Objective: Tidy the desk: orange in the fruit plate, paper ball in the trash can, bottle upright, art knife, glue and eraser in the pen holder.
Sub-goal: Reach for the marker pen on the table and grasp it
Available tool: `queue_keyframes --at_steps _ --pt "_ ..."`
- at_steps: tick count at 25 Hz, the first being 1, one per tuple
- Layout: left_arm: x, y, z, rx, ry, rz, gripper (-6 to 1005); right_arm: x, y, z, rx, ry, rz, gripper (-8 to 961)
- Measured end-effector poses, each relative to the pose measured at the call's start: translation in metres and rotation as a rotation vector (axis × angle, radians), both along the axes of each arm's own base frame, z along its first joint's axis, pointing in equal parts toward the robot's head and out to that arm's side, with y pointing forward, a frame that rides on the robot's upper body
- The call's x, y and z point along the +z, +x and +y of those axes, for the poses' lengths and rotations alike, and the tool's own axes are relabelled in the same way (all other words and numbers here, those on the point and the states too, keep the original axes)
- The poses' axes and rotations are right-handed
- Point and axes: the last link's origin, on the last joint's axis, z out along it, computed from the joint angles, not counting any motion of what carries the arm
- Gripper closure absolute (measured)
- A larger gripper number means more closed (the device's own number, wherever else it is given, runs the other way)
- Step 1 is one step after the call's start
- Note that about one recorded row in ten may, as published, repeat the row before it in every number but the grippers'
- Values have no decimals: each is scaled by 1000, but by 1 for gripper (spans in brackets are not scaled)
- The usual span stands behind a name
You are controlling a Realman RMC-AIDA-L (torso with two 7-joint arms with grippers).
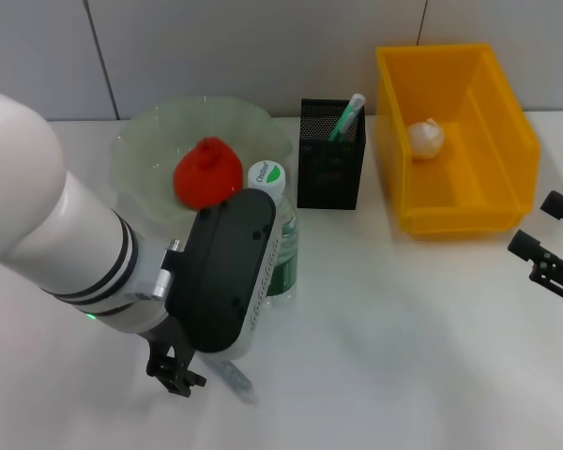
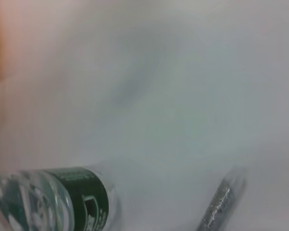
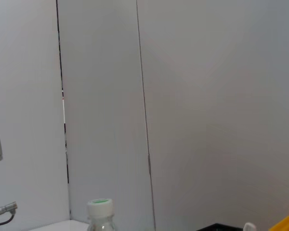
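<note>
- Left gripper (image 1: 176, 370): low over the white desk (image 1: 403, 337) at the near edge; its black fingers point down, and whether they are spread or closed cannot be told
- Grey, glittery stick-like item (image 1: 233, 376): lies flat on the desk just beside that gripper, probably the art knife or the glue, and the likely next pick
- Bottle (image 1: 280, 246): upright behind the left wrist, cap on top
- Orange (image 1: 206, 172): rests in the fruit plate (image 1: 141, 155)
- Pen holder (image 1: 331, 167): stands right of the plate, a green-and-white pen inside
- Paper ball (image 1: 425, 138): lies in the trash can (image 1: 511, 131)
- Right gripper (image 1: 547, 246): parked at the right edge, fingers apart and empty
</note>
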Motion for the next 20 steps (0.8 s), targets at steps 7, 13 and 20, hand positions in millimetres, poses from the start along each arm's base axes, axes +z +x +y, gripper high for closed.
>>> queue_keyframes --at_steps 7,13,20 --pt "-7 -6 5 -59 -62 57 174 -4 2 -5 -15 -24 12 244" --pt "-10 -5 7 -111 -95 74 175 -6 3 -7 -32 -27 26 245" --pt "-15 -4 11 -158 -118 102 233 -6 2 -6 -41 -31 37 244"
